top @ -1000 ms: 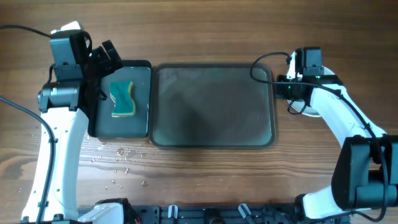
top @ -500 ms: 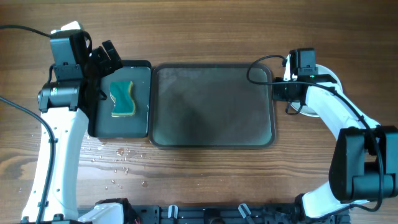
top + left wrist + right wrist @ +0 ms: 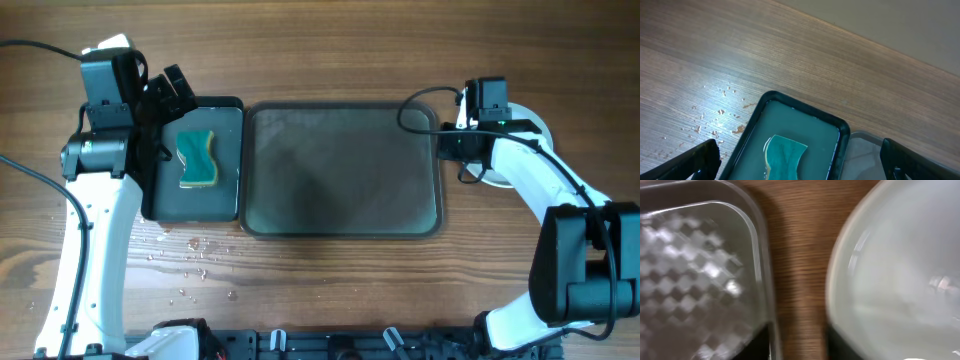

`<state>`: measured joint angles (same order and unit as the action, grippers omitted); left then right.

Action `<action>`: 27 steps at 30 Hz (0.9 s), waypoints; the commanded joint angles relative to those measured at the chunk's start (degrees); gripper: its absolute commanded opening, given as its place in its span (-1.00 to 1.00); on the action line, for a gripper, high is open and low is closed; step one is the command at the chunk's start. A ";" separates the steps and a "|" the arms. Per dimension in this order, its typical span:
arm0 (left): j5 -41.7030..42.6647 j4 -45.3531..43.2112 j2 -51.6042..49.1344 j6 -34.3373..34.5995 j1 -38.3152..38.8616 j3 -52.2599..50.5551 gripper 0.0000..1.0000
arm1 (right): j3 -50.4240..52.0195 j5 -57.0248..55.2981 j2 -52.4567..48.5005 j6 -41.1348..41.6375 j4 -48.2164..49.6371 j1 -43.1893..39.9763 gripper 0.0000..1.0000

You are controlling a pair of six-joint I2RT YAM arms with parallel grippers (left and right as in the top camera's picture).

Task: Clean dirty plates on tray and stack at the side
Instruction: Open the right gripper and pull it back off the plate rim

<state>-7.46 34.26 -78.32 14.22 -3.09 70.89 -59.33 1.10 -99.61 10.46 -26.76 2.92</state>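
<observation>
The grey-green tray [image 3: 340,170] lies mid-table and holds no plates; its corner shows in the right wrist view [image 3: 695,255]. A white plate [image 3: 895,275] lies on the bare wood just right of the tray, mostly hidden under my right arm in the overhead view [image 3: 536,127]; how many plates are stacked there I cannot tell. My right gripper [image 3: 452,150] hangs low over the wood strip between tray and plate, open and empty [image 3: 802,347]. My left gripper [image 3: 163,98] is open and empty above the black tray [image 3: 800,159].
A smaller black tray [image 3: 225,195] adjoins the grey-green tray's left side and holds a teal and yellow sponge [image 3: 197,159], also seen in the left wrist view [image 3: 782,155]. Water droplets [image 3: 190,255] speckle the wood in front of the black tray.
My right gripper has lowered slightly and is still moving, its jaws opening. The left arm has not moved.
</observation>
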 commanded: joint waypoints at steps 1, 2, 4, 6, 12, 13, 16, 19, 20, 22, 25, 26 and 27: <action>-0.11 -0.20 -0.17 0.09 -0.20 0.26 1.00 | 0.22 5.86 -0.59 0.04 1.07 0.09 0.68; -0.11 -0.20 -0.17 0.09 -0.20 0.26 1.00 | 0.22 5.88 -0.59 0.22 1.16 0.09 0.92; -0.11 -0.20 -0.17 0.09 -0.20 0.26 1.00 | 0.22 6.05 -0.59 0.48 1.20 0.09 0.99; -0.11 -0.20 -0.17 0.09 -0.20 0.26 1.00 | 0.22 6.03 -0.59 0.39 1.27 0.09 0.99; -0.11 -0.20 -0.17 0.09 -0.20 0.26 1.00 | 0.22 6.03 -0.59 0.44 1.31 0.09 1.00; -0.11 -0.20 -0.17 0.09 -0.20 0.26 1.00 | 0.22 6.03 -0.59 0.42 1.33 0.09 0.99; -0.11 -0.17 -0.17 0.09 -0.20 0.26 1.00 | 0.22 6.03 -0.59 0.42 1.88 0.09 0.99; -0.11 -0.20 -0.17 0.09 -0.20 0.26 1.00 | 0.22 6.03 -0.59 0.39 2.69 0.09 1.00; -0.11 -0.20 -0.17 0.09 -0.20 0.26 1.00 | 0.22 6.03 -0.59 0.42 2.78 0.09 0.99; -0.11 -0.20 -0.17 0.09 -0.20 0.26 1.00 | 0.22 6.03 -0.59 0.42 2.78 0.09 1.00; -0.11 -0.20 -0.17 0.09 -0.20 0.26 1.00 | 0.22 6.03 -0.59 0.42 2.78 0.09 0.99; -0.11 -0.20 -0.17 0.09 -0.20 0.26 1.00 | 0.22 6.03 -0.59 0.42 2.78 0.09 1.00; -0.11 -0.20 -0.17 0.09 -0.20 0.26 1.00 | 0.22 6.03 -0.59 0.42 2.78 0.09 1.00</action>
<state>-7.46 34.26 -78.32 14.22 -3.09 70.89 -59.33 6.02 -99.59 10.61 -24.29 2.92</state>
